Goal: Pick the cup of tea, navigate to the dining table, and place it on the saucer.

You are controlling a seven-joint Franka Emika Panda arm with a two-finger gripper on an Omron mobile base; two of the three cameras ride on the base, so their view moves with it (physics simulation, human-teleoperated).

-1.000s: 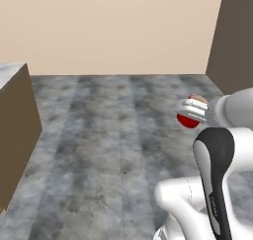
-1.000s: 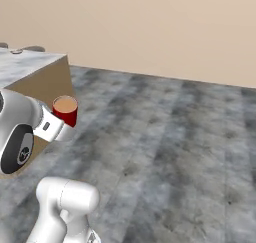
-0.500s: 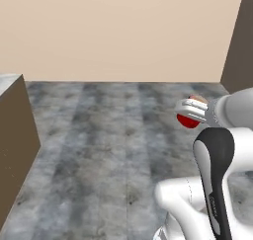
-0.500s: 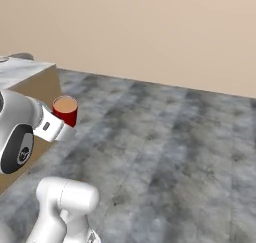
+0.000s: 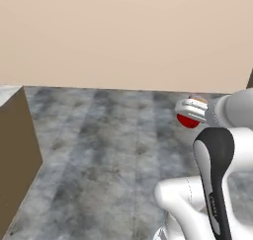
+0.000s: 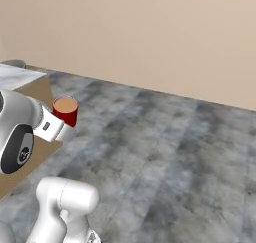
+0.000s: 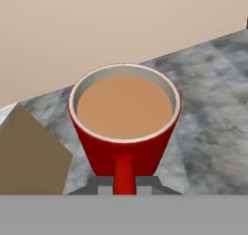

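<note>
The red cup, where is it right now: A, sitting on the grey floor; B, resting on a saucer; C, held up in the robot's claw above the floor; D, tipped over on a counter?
C: the red cup sits upright, full of tea, with the claw shut on its handle, and the grey floor lies well below it in both base views.
</note>
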